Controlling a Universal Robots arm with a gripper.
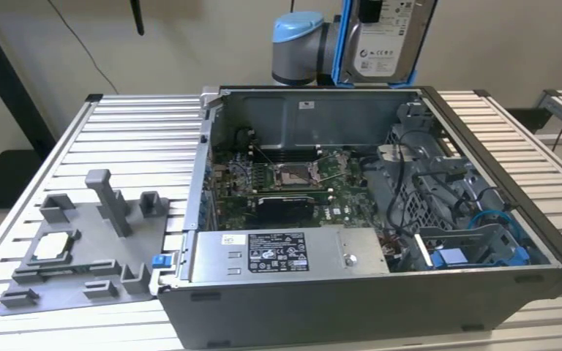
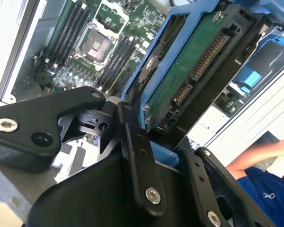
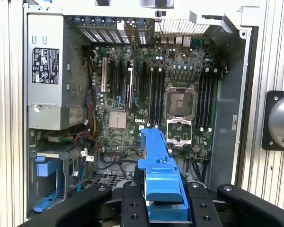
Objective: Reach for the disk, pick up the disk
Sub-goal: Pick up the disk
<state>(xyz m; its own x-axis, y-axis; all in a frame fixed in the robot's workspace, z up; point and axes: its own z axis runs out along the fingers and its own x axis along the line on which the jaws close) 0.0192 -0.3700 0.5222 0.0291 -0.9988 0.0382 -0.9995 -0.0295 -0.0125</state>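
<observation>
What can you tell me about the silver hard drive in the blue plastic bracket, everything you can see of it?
The silver hard drive in its bright blue plastic bracket hangs upright in the air above the open computer case's back wall, its white printed label facing the exterior camera. The second wrist view shows its green circuit-board underside with a black connector and blue rails along both edges. The black gripper is clamped on the bracket's end; nothing else touches it.

Grey arm (image 1: 298, 62), light-blue joint cap, black screw-studded end effector (image 2: 146, 137)

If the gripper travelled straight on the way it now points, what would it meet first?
Probably the motherboard in the open computer case; the gripper points down there, holding the disk above. Depth is unclear.
</observation>
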